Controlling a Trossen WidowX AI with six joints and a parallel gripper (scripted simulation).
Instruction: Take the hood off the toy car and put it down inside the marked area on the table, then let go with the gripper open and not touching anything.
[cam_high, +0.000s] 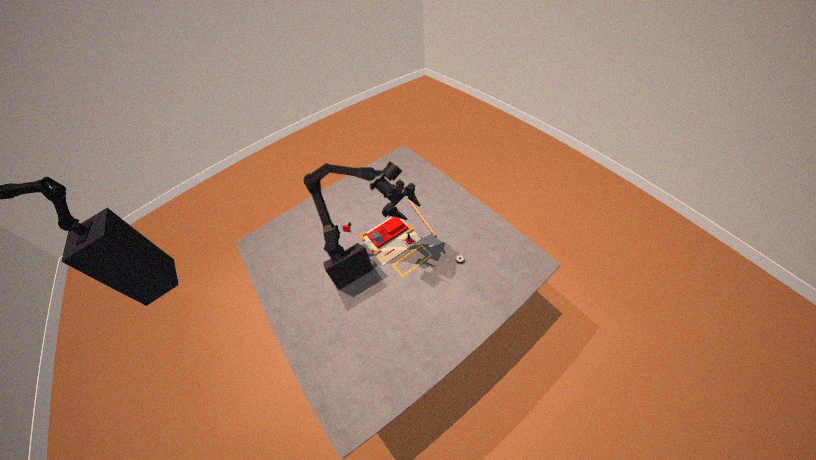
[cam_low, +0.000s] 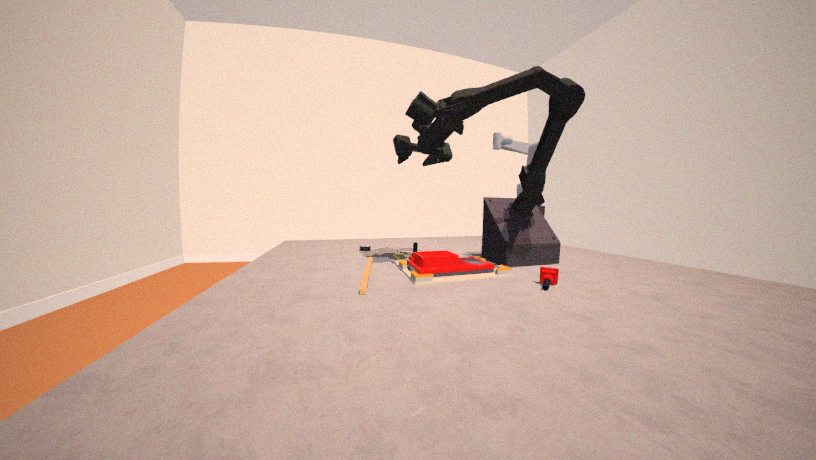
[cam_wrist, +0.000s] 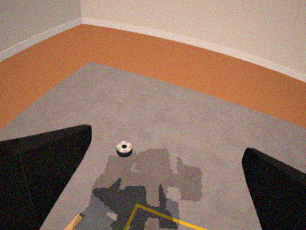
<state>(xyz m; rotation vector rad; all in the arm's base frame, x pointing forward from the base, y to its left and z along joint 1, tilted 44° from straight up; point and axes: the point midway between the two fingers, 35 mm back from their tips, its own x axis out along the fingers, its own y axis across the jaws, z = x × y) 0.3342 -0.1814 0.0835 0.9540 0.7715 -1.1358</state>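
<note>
The red toy car (cam_high: 394, 226) (cam_low: 437, 258) lies in a pale frame with orange corners. It has a raised red block at one end and a grey patch at the other. Which part is the hood is too small to tell apart. The marked area, a yellow outline (cam_high: 402, 276) (cam_wrist: 175, 219), is on the table beside the frame; in the top view nothing stands inside it, though a shadow falls across one end. My gripper (cam_high: 412, 211) (cam_low: 411, 164) (cam_wrist: 168, 145) is open and empty, well above the table and the car, touching nothing.
A small red piece with a black peg (cam_high: 409, 240) is beside the car. Another red piece (cam_high: 346, 227) (cam_low: 549, 276) lies near the arm's base. A wooden stick (cam_high: 422, 218) (cam_low: 365, 277) and a small white-and-black wheel (cam_high: 460, 258) (cam_wrist: 124, 148) lie on the table.
</note>
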